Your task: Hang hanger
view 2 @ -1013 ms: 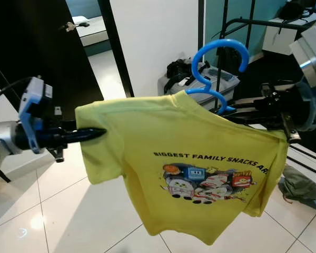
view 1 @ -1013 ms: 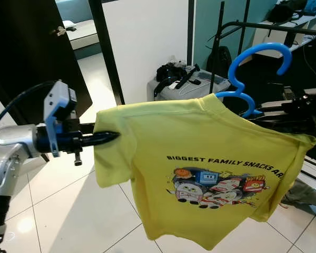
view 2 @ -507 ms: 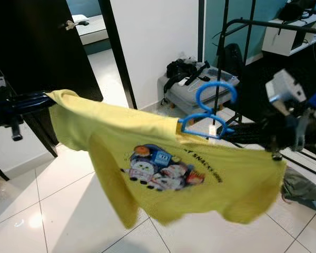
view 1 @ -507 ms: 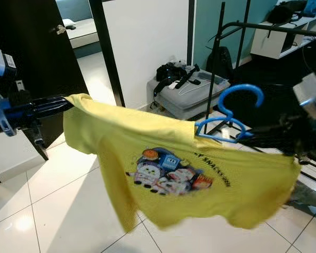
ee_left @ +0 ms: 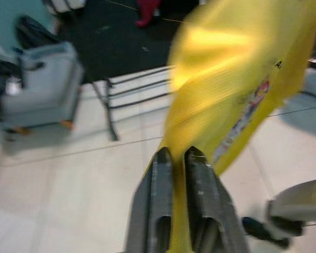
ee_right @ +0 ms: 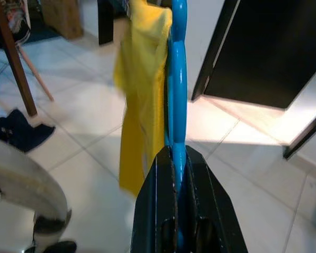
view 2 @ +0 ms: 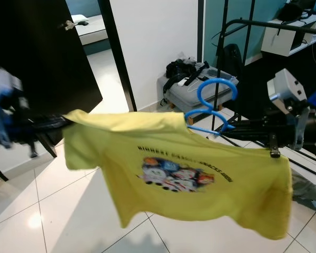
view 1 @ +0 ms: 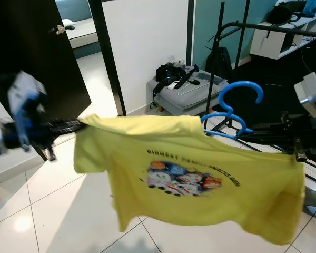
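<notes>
Carrying yellow T-shirt (view 1: pixel 200 179) on blue hanger (view 1: pixel 231 113) mid-air, clothes rack (view 1: pixel 242 31) just behind. Left gripper (ee_left: pixel 179 158) pinches a sleeve; right gripper (ee_right: pixel 179 155) clamps the hanger's arm. Best: keep shirt taut, level hook above rail, lower on.

Count of things in view
One yellow T-shirt (view 1: pixel 200 179), one blue hanger (view 1: pixel 233 113), two grippers, left (ee_left: pixel 177 158) and right (ee_right: pixel 178 153), one grey ottoman (view 1: pixel 187 92), one black clothes rack (view 1: pixel 242 31).
</notes>
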### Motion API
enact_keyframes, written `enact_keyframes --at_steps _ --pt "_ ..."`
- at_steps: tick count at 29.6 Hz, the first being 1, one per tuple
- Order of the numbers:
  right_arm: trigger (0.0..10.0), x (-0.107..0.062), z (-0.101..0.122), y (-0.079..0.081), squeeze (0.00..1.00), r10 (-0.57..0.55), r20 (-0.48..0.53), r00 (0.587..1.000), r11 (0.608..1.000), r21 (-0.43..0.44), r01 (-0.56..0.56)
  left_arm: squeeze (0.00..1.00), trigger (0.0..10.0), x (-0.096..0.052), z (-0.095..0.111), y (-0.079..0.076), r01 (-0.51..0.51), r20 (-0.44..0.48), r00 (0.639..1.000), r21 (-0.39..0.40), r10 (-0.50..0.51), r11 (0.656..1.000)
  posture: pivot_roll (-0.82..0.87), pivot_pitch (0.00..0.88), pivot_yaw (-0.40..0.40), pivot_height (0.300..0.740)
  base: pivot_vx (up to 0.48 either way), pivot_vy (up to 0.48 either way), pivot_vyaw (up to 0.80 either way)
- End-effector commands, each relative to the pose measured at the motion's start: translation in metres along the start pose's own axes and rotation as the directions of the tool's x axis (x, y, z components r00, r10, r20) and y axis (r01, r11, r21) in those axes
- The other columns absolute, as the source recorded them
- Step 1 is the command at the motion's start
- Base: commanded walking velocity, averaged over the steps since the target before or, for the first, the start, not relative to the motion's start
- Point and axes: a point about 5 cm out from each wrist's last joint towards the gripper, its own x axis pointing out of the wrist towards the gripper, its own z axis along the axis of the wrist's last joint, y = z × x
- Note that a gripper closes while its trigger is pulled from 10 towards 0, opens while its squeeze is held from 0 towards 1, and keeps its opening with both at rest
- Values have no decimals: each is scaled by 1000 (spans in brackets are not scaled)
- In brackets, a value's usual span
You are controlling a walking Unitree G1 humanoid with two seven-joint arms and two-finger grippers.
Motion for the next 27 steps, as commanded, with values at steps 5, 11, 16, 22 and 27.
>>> enact_keyframes --at_steps 5,11,16,22,27 --pt "10000 11 17 2 0 31 79 996 998 -54 -27 1000 10000 21 -21 -23 87 -61 994 -41 -90 995 -88 0 78 740 0 0 0" --pt "10000 12 13 2 0 42 37 998 998 -52 -40 1000 10000 3 -17 -11 30 -130 991 18 -27 999 -89 0 70 740 0 0 0" --pt "10000 20 -12 6 0 93 -118 989 995 -24 -96 1000 10000 -19 33 9 -63 -20 998 148 67 987 -83 0 60 740 0 0 0" --pt "10000 28 -25 10 0 128 -176 976 992 1 -130 1000 10000 -19 68 6 -54 83 996 221 37 974 -83 0 58 740 0 0 0" --pt "10000 34 -24 9 0 141 -168 976 990 -6 -144 1000 10000 -5 78 -4 37 129 990 208 -64 977 -73 0 53 740 0 0 0"
